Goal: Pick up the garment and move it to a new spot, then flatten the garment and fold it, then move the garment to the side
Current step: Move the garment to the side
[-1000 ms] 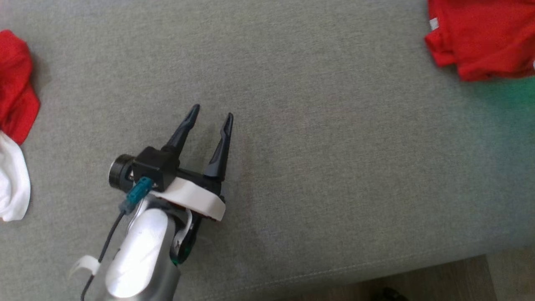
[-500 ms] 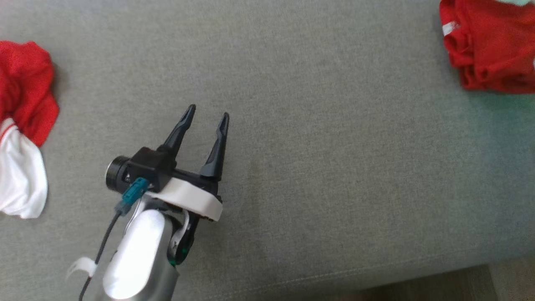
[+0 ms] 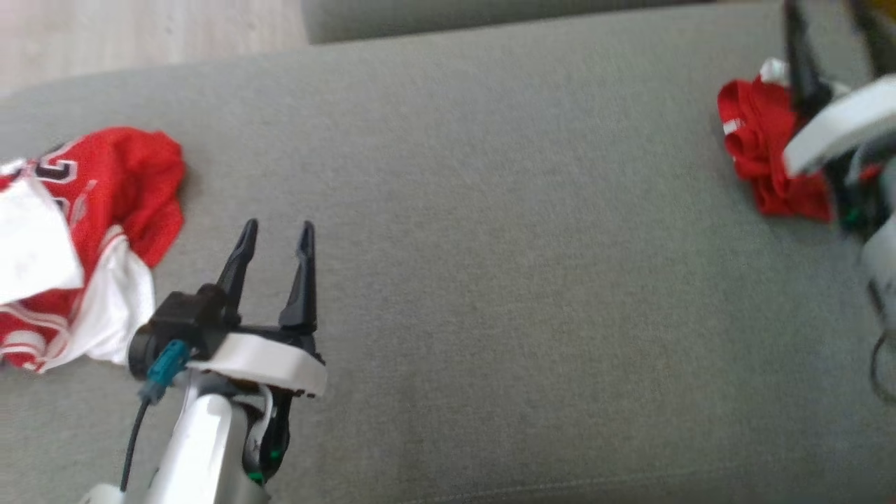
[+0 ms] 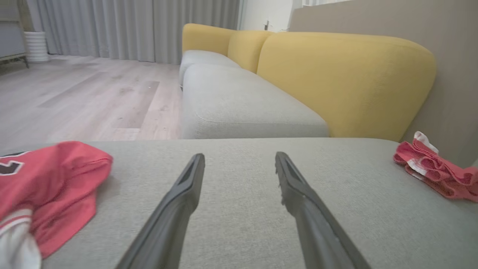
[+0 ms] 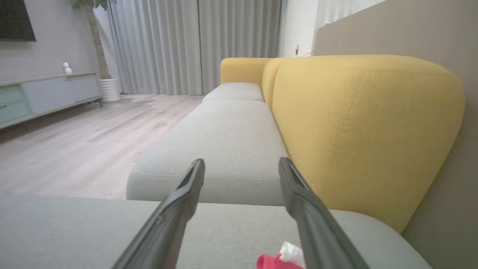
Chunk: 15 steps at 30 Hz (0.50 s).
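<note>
A small bunched red garment (image 3: 759,140) with white trim lies at the far right of the grey cushion (image 3: 490,245); it also shows in the left wrist view (image 4: 433,168) and at the bottom of the right wrist view (image 5: 278,261). My right gripper (image 3: 826,14) hangs over it, blurred, jaws open and empty (image 5: 242,161). My left gripper (image 3: 278,227) hovers open and empty above the cushion's left middle (image 4: 239,157), far from that garment.
A crumpled red and white jersey (image 3: 119,175) lies at the cushion's left edge, close to my left gripper (image 4: 48,175). Beyond the cushion are a second grey seat (image 4: 242,108), yellow backrests (image 5: 358,123), a wall on the right and wooden floor (image 4: 82,97).
The head camera has moved, so the whole picture has shifted; the cushion's far edge, more of the jersey and my right gripper over the red garment now show. The left gripper stays open.
</note>
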{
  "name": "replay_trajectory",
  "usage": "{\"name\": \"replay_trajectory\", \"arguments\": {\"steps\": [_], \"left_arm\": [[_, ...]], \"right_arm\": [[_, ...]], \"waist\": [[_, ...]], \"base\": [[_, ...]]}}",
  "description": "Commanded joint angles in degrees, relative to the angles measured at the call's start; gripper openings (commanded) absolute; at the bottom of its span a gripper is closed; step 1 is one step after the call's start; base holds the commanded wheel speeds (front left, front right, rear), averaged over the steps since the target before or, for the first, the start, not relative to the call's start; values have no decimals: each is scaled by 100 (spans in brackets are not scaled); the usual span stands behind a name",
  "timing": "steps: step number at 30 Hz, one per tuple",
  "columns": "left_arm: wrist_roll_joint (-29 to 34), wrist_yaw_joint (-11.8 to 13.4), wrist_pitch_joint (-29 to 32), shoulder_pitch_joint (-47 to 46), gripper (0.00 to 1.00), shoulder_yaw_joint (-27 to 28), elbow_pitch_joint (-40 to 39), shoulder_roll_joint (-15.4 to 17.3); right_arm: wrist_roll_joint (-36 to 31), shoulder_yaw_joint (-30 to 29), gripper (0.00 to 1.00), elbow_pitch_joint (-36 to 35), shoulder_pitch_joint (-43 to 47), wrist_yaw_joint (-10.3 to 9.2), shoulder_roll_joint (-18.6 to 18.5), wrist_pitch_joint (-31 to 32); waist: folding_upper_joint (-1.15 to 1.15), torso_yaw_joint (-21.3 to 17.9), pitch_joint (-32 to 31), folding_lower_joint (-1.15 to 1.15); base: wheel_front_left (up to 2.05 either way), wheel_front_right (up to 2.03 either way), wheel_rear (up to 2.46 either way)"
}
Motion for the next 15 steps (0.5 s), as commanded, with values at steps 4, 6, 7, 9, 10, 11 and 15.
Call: {"name": "replay_trajectory", "arguments": {"steps": [4, 6, 7, 9, 10, 11, 15], "left_arm": [[62, 48, -31, -30, 100, 291, -181, 33], [37, 66, -31, 21, 100, 390, -183, 32], [-10, 64, -31, 47, 100, 450, -196, 32], [-107, 68, -31, 96, 100, 553, -239, 31], [-112, 88, -31, 125, 100, 590, -245, 31], [-110, 92, -31, 152, 100, 609, -243, 31], [-85, 81, -31, 261, 100, 670, -225, 30]], "right_arm": [[21, -223, 100, -638, 607, 40, 91, -90], [-55, -460, 100, -946, 978, 40, 187, -99], [-124, -586, 100, -1123, 1176, 40, 261, -101], [-290, -931, 100, -1503, 1601, 40, 417, -103], [-417, -1086, 100, -1676, 1821, 40, 495, -104], [-517, -1218, 100, -1848, 2047, 40, 600, -104], [-922, -1530, 100, -2453, 2886, 40, 977, -105]], "waist": [[0, 208, -321, 0], [0, 242, -402, 0], [0, 257, -434, 0], [0, 288, -494, 0], [0, 299, -519, 0], [0, 307, -548, 0], [0, 322, -673, 0]], "base": [[0, 0, 0], [0, 0, 0], [0, 0, 0], [0, 0, 0], [0, 0, 0], [0, 0, 0], [0, 0, 0]]}}
